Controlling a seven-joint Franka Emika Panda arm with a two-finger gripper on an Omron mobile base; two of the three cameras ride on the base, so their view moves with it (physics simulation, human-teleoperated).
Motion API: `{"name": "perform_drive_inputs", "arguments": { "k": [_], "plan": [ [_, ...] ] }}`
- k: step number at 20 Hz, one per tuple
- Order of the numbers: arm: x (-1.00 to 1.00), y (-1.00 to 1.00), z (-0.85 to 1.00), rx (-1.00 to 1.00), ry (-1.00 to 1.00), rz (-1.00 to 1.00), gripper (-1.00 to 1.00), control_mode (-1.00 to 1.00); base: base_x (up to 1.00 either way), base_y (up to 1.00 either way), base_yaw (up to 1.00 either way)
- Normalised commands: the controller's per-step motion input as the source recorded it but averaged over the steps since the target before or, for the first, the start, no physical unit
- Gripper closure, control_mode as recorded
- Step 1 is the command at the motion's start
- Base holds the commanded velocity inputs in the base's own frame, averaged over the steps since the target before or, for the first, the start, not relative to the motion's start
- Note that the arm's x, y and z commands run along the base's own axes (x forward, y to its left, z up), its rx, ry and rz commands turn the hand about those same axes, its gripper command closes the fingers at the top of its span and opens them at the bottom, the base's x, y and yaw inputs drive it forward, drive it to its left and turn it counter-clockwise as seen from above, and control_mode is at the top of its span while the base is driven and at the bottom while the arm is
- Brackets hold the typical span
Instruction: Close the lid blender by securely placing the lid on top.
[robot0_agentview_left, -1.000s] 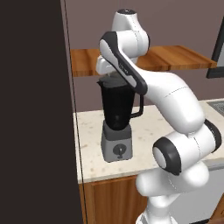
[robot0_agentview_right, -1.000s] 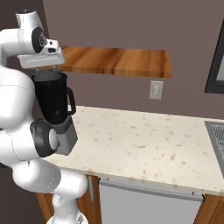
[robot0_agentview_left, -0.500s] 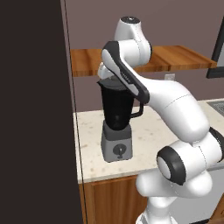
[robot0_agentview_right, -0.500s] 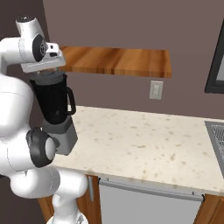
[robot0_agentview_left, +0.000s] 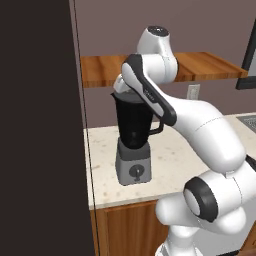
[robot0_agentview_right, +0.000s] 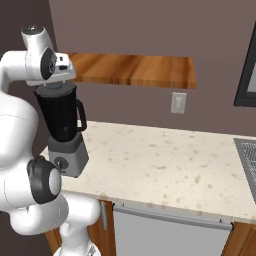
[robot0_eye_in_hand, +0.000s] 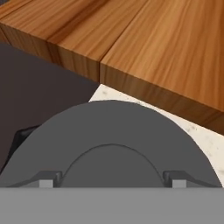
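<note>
Since a second ago my arm has come down, and my hand now sits right at the top of the jar, where before it was a bit higher. Up close, from my hand, I see the lid (robot0_eye_in_hand: 109, 148), round and dark grey, just under me. My gripper (robot0_eye_in_hand: 109, 181) is low over it, with one small grey tip (robot0_eye_in_hand: 46, 183) on each side of the raised middle part. The tips look like they touch the lid, but I cannot tell if they are squeezing it or have let go. From the right side, the lid (robot0_agentview_right: 54, 90) lies flat on the rim of the blender (robot0_agentview_right: 62, 131), and my gripper (robot0_agentview_right: 56, 83) is hidden there under my white hand. From the left side, my arm covers the top of the blender (robot0_agentview_left: 134, 142), so I cannot see the lid well there. The black jar stands straight up on its grey box, and the box has a round dial on the front. The blender stands on the counter (robot0_agentview_right: 165, 165), near its left end and close to the front edge. A tall dark cabinet (robot0_agentview_left: 40, 130) stands just to the left of it. Farther back, a wood shelf (robot0_agentview_right: 135, 70) hangs on the wall above the counter. A white outlet (robot0_agentview_right: 177, 102) is on the wall under the shelf.
</note>
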Motion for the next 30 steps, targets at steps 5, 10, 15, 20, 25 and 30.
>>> {"name": "perform_drive_inputs", "arguments": {
  "k": [5, 10, 15, 20, 25, 30],
  "plan": [
    [0.02, 0.00, -0.36, 0.02, 0.04, 0.07, 1.00, -1.00, 0.00, 0.00, 0.00],
    [0.00, 0.00, -0.45, 0.00, 0.01, 0.05, -1.00, -1.00, 0.00, 0.00, 0.00],
    [0.00, 0.00, -0.16, 0.00, -0.01, 0.04, -1.00, -1.00, 0.00, 0.00, 0.00],
    [-0.08, 0.00, -0.01, 0.00, -0.06, 0.04, -1.00, -1.00, 0.00, 0.00, 0.00],
    [-0.29, -0.10, 0.01, 0.00, -0.15, 0.03, -1.00, -1.00, 0.00, 0.00, 0.00],
    [-0.43, -0.14, 0.00, 0.00, -0.17, 0.02, -1.00, -1.00, 0.00, 0.00, 0.00]
  ]
}}
